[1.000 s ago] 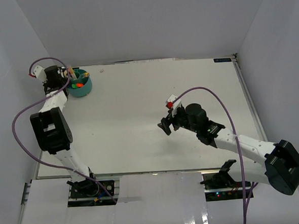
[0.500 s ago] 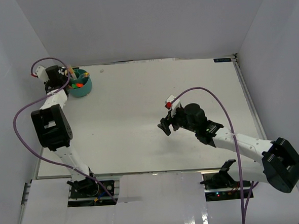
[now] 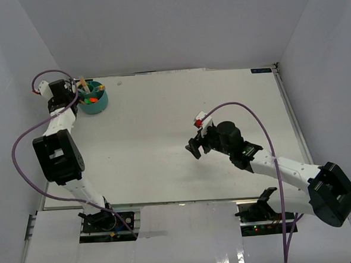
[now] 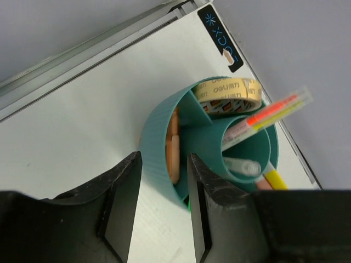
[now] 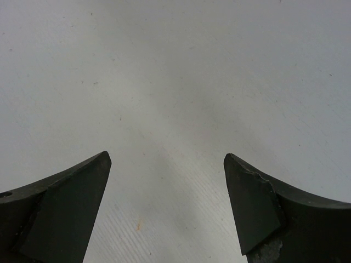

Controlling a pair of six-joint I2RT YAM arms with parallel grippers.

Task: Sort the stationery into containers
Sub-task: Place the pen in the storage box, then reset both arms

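left arm reaching to the far-left corner of the table [image 3: 151, 127], left gripper [image 4: 163, 164] parted and gripping nothing, just beside the upright teal organiser [image 4: 156, 137], right gripper [image 5: 167, 159] spread wide mid-table, tan tape ring [image 4: 227, 94], pens [image 4: 271, 112], orange pieces [image 4: 174, 153] in separate compartments

The organiser [image 3: 94, 100] is placed at the far left corner of the table [image 3: 166, 168], close to the left wall. Inside it, a tape ring [image 4: 227, 93] is stood on edge in one outer compartment. Small pieces [image 4: 173, 149] are lodged in the neighbouring outer compartment. Pens [image 4: 274, 111] are leaned in the inner compartment, their ends projecting past the rim. The left gripper [image 4: 163, 159] is positioned just beside the organiser, on its left. The right gripper [image 3: 194, 147] is held above the table, right of centre, well apart from the organiser.
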